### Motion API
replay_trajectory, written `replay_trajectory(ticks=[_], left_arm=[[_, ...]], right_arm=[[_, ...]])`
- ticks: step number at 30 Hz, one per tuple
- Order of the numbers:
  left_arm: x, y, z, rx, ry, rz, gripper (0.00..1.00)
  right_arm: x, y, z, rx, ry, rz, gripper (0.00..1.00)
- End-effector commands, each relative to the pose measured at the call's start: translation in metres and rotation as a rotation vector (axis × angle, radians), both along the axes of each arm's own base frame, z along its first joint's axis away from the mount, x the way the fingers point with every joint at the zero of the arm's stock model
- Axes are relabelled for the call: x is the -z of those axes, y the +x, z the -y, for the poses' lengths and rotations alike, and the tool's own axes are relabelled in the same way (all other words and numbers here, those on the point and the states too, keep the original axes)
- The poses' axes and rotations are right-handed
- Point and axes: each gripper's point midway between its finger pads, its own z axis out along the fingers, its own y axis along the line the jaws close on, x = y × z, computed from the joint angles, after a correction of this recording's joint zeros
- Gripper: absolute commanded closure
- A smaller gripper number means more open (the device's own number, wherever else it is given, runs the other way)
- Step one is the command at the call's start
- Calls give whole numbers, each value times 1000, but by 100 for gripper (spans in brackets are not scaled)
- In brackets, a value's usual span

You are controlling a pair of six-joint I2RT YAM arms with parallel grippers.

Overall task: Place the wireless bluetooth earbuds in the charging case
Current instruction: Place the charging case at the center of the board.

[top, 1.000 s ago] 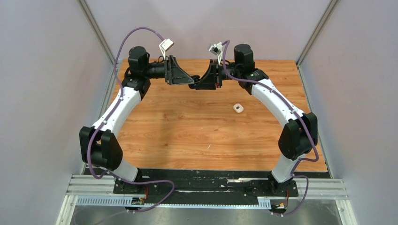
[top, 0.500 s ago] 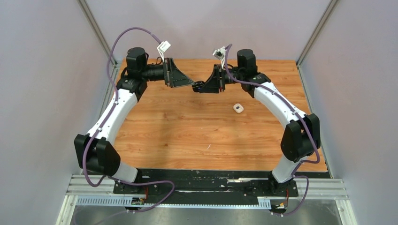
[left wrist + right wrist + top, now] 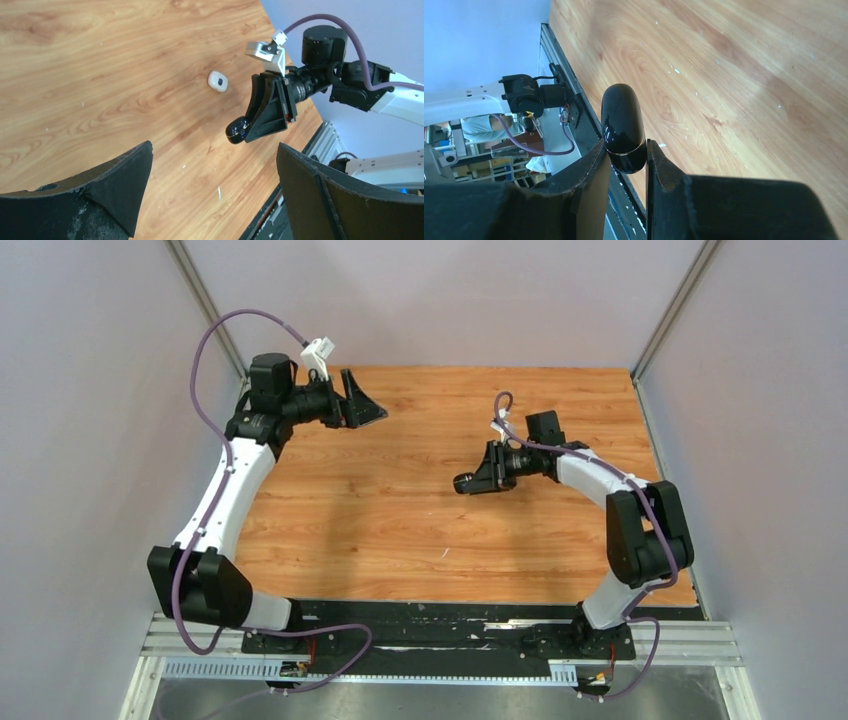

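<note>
My right gripper (image 3: 472,483) is shut on a glossy black charging case (image 3: 622,120), closed, which sticks out past the fingertips (image 3: 599,155). It hovers over the middle right of the wooden table (image 3: 380,510). The left wrist view shows the same black case (image 3: 236,131) in the right gripper (image 3: 248,131), above the table. My left gripper (image 3: 372,412) is at the far left, open wide, with nothing between its fingers (image 3: 125,170). The earbuds are out of view.
A small white rounded case (image 3: 217,81) lies on the table beyond the right gripper; my right arm hides it in the top view. Grey walls stand close on three sides. The black base rail (image 3: 440,625) runs along the near edge.
The two grippers were nearly touching at the far middle. The left one has drawn back to the far left. The right one has come nearer and lower with the black case.
</note>
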Motion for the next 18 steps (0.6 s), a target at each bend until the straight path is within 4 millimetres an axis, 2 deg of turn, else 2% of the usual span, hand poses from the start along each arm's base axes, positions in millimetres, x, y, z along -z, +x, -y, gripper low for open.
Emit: replay_trajectory(ticks=[1,7,11,15,16,18], left_arm=[[2,-16,-5,-3,36,17,1],[14,-26,-12,-14,82,5,1],[17,-31,-17,-25,86,-2,2],[14,-35,-18,-12,84,8,2],[13,-35,-19,-10,90,16,2],[13,-35,-21,-11,99,19,2]], right_arm=[[22,0,-1,29,-29,-51,100],[63,10,-2,77,-72,-176,100],[90,25,6,156,-178,-202,100],[108,29,12,171,-252,-214,99],[110,29,12,163,-257,-210,92],[111,33,14,159,-282,-185,66]])
